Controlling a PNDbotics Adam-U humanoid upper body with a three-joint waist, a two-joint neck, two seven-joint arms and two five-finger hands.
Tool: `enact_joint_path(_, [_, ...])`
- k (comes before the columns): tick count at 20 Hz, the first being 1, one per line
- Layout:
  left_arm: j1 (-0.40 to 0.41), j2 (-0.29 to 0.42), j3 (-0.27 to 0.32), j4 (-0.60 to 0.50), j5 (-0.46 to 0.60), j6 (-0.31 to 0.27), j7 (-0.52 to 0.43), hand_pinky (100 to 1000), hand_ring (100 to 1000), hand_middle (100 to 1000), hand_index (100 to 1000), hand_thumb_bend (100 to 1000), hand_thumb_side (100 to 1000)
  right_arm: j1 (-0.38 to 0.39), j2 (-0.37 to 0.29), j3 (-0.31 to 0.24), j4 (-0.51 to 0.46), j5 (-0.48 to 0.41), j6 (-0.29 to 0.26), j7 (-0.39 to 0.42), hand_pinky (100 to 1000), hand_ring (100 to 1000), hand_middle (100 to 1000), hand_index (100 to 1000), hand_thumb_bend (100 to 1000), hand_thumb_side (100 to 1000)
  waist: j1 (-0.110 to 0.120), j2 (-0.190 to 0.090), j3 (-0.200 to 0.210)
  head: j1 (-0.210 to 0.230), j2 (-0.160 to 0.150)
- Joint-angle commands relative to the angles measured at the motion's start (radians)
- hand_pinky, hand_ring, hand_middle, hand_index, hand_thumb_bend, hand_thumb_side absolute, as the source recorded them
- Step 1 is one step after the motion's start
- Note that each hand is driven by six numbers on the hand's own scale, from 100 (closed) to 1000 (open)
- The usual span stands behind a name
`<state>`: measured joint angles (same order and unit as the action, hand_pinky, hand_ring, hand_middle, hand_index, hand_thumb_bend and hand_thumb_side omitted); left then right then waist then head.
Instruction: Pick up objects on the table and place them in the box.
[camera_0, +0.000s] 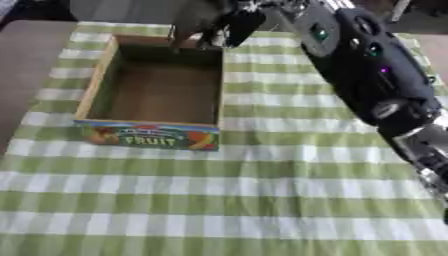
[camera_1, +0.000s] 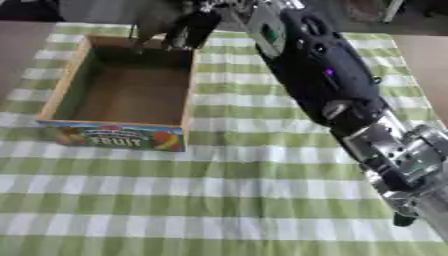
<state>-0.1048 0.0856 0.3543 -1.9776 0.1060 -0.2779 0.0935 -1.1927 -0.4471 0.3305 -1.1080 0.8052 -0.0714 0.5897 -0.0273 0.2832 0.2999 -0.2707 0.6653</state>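
- Left eye view: a shallow cardboard box (camera_0: 157, 90) with a fruit label on its near wall sits on a table covered by a green and white checked cloth (camera_0: 262, 200).
- The box's brown floor looks bare as far as it shows. The far corner under the hand is shadowed, so I cannot rule out something small there.
- The right arm (camera_0: 367, 75) comes in from the right side and stretches across to the far edge of the table. The right hand (camera_0: 229, 27) hangs over the box's far right corner.
- The fingers point down toward the rim and look partly curled, but they blur together into a dark shape. I cannot tell whether they hold anything.
- No loose object shows anywhere on the cloth in this view.

- Right eye view: the same scene, with the right hand (camera_1: 188, 27) again at the far wall of the box (camera_1: 122, 95), close to or touching the rim.
- A grey blurred patch sits at the hand's fingers. I cannot make out whether it is an object or part of the hand.
- The left hand shows in neither view.

- Judgement on progress: with nothing visible left on the cloth and the hand poised at the box, this reads as either a release into the box or a late stage of the job. What lies beyond the far edge cannot be seen, so objects may remain.
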Motion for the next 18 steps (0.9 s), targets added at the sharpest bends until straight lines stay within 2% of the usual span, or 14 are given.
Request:
enact_joint_path(1, [-0.014, 0.006, -0.008, -0.022, 0.009, -0.002, -0.008, 304, 358, 654, 442, 100, 743, -0.035, 0.049, -0.027, 0.047, 0.055, -0.006, -0.031, 896, 874, 582, 688, 100, 378, 0.004, -0.014, 0.008, -0.022, -0.014])
enact_joint_path(5, [-0.025, 0.004, -0.015, -0.022, 0.016, -0.003, -0.015, 304, 359, 654, 443, 100, 743, -0.029, 0.099, -0.043, 0.109, 0.116, -0.013, -0.069, 895, 874, 581, 687, 100, 386, 0.0, -0.005, 0.034, -0.05, -0.02])
enact_joint_path(11, [-0.034, 0.0, -0.019, -0.022, 0.022, -0.002, -0.024, 303, 357, 655, 439, 100, 745, -0.008, 0.135, -0.075, 0.184, 0.181, -0.022, -0.137, 898, 878, 587, 693, 100, 393, -0.013, 0.01, 0.071, -0.075, -0.033])
enact_joint_path(15, [-0.037, -0.002, -0.019, -0.022, 0.024, -0.001, -0.028, 303, 356, 655, 438, 100, 746, 0.011, 0.153, -0.075, 0.215, 0.194, -0.057, -0.16, 902, 891, 609, 712, 100, 407, -0.018, 0.015, 0.079, -0.08, -0.033])
enact_joint_path(17, [-0.038, -0.002, -0.02, -0.022, 0.024, -0.001, -0.029, 303, 356, 655, 437, 100, 747, 0.016, 0.159, -0.073, 0.224, 0.193, -0.083, -0.162, 908, 909, 640, 754, 100, 428, -0.019, 0.016, 0.08, -0.083, -0.032])
enact_joint_path(18, [-0.038, -0.002, -0.02, -0.022, 0.024, -0.001, -0.03, 303, 356, 655, 437, 100, 747, 0.018, 0.16, -0.073, 0.228, 0.19, -0.097, -0.158, 913, 918, 659, 780, 127, 440, -0.019, 0.017, 0.081, -0.084, -0.032])
